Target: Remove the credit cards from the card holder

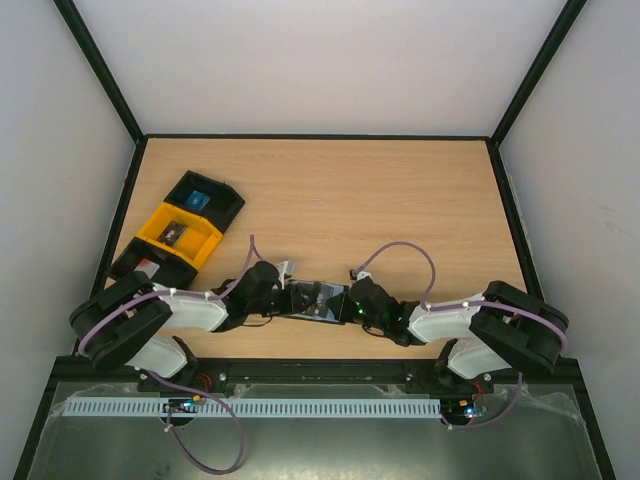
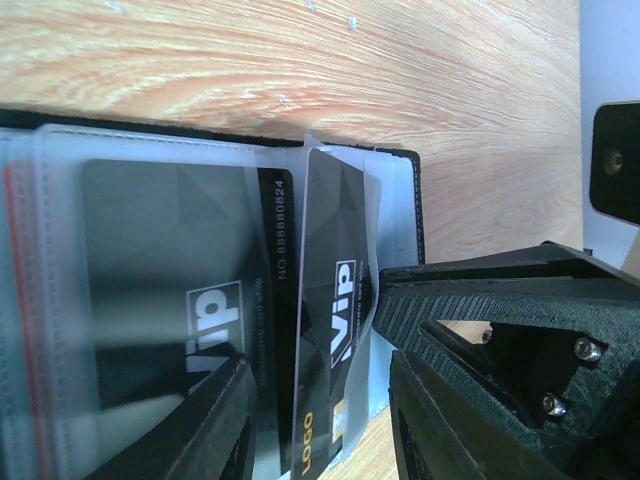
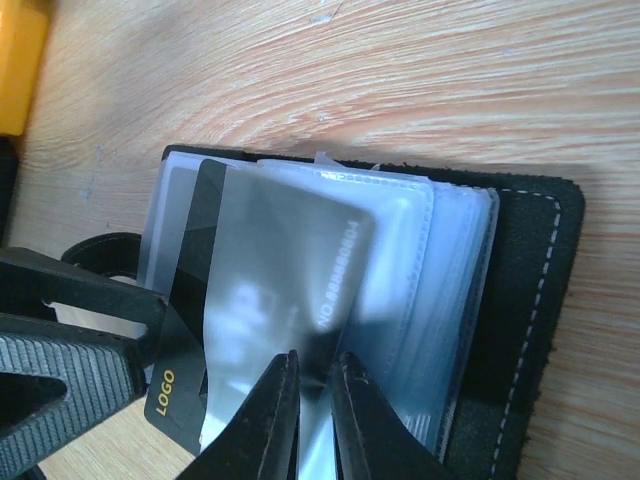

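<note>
The card holder (image 1: pixel 318 298) lies open on the table between both grippers, its black cover (image 3: pixel 540 300) under a stack of clear sleeves. A dark grey credit card (image 2: pixel 335 260) marked "LOGO" sticks halfway out of a sleeve; its end shows in the right wrist view (image 3: pixel 185 350). A second dark grey card (image 2: pixel 160 250) sits fully inside its sleeve. My left gripper (image 2: pixel 315 375) is open, with its jaws on either side of the protruding card. My right gripper (image 3: pixel 315 362) is slightly open over a clear sleeve (image 3: pixel 400 260) of the holder.
A black tray (image 1: pixel 228 205) holding a blue card, a yellow tray (image 1: pixel 205 240) and another black tray (image 1: pixel 135 262) stand in a row at the far left. The yellow tray's edge shows in the right wrist view (image 3: pixel 20 60). Black frame rails border the table.
</note>
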Robot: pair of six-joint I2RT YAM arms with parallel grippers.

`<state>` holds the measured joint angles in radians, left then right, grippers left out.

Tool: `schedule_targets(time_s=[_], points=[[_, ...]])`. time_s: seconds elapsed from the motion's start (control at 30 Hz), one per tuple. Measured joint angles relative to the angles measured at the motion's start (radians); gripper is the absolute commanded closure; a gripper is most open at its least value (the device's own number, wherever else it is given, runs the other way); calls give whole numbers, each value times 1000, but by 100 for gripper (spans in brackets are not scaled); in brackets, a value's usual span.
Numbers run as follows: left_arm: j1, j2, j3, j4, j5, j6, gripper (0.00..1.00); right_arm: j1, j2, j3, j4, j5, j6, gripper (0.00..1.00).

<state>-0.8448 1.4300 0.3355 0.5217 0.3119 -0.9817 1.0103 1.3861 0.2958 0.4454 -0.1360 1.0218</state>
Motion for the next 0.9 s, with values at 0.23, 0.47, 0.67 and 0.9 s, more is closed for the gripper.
schedule_targets(time_s=[0.23,0.47,0.67,0.9], points=[[-6,50,0,71,20,-35,78,0,4,-31,65,0,19,88],[-8,36,-1,46,6,-33,97,0,7,-39,83,2,21,88],[-8,-23,-1,23,-9,-27,97,0,19,-41,106,2,23,84],[-1,-102,-1,-104,-78,-7,97,0,17,-34,98,2,3,81]])
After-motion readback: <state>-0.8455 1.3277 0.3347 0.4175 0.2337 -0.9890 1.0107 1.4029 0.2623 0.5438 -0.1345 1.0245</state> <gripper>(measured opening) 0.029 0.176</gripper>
